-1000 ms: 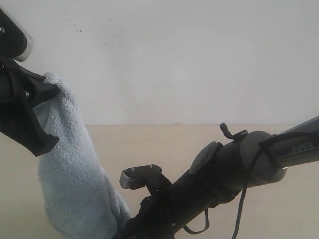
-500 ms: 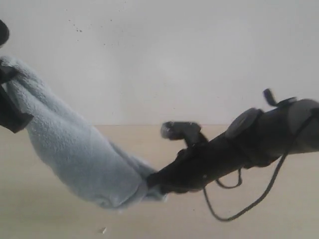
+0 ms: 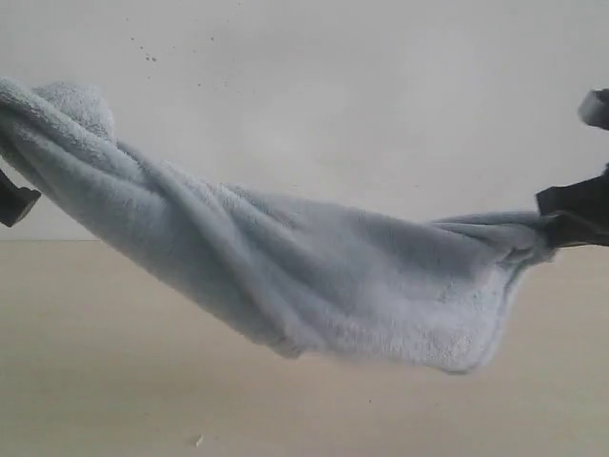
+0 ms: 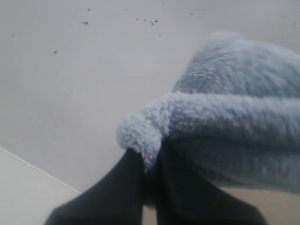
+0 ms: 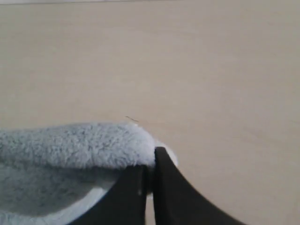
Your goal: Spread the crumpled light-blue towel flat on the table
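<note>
1. Towel [image 3: 314,286] hangs in the air above the surface [image 3: 114,381], strung between the two arms like a sagging hammock and clear of the wood from end to end.
2. Its left end rides high, near the upper left of the exterior view. Its right end sits lower, at the right edge, and the belly droops lowest a little right of the middle.
3. The cloth is far from flat: it is bunched and twisted lengthwise, with long folds running along it.
4. The left jaws are closed, pinching a fluffy, bunched-up bit of the towel's end between them.
5. The right jaws are closed too, clamped on the towel's other end, where a sliver of white shows beside the pinched edge.
6. Behind it all stands the white wall [image 3: 381,95], marked by a few dark specks. A small pale speck [image 3: 197,440] lies on the surface below the towel's left part.
</note>
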You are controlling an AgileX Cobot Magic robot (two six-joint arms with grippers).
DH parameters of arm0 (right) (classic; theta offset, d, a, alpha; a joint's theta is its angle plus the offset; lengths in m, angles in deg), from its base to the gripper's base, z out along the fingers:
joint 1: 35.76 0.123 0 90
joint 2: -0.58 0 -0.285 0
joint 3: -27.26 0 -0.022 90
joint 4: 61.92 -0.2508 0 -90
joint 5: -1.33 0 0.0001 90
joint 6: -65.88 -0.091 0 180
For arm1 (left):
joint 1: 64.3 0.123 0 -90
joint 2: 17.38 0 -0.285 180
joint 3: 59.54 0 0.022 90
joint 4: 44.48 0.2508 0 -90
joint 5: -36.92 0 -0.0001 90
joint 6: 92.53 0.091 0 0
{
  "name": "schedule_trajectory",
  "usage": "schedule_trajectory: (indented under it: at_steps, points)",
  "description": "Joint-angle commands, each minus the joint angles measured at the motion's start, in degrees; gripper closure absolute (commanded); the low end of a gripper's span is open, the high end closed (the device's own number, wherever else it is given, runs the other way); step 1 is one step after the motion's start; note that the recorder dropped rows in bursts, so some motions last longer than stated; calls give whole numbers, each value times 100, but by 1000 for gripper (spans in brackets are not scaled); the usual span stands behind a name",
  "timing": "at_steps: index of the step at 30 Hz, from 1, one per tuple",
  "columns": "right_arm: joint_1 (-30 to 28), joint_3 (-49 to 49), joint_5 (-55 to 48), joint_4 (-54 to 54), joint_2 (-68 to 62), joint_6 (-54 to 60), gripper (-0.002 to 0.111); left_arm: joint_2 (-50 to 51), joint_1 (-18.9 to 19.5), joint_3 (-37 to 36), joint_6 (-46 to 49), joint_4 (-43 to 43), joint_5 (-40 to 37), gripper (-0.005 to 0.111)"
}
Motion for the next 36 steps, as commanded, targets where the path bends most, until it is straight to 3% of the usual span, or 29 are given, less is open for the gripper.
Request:
schedule_trajectory:
  at_steps: [1,7,15,20,24,31,32,34,36]
  points:
    - [-296,0,-132,184,51,-137,108,-19,3,1,-60,59,-86,103]
    - [-296,0,192,589,51,-331,108,-19,3,1,-60,59,-111,103]
    - [-296,0,521,2131,51,-1773,108,-19,103,1,-8,182,-199,103]
    - [-296,0,594,2168,51,-1773,108,-19,204,-138,333,-163,1195,103]
    - [-296,0,593,2078,51,-1773,108,-19,204,-765,2084,-850,3492,103]
    - [-274,0,395,1607,41,-1062,108,-19,194,-957,1768,-904,3945,101]
    - [-274,0,291,1598,41,-965,108,-19,194,-957,1768,-894,3958,95]
    - [-274,0,191,1598,41,-875,95,-9,194,-957,1768,-894,3946,75]
    - [-274,0,92,1598,41,-790,72,28,194,-957,1768,-905,3946,53]
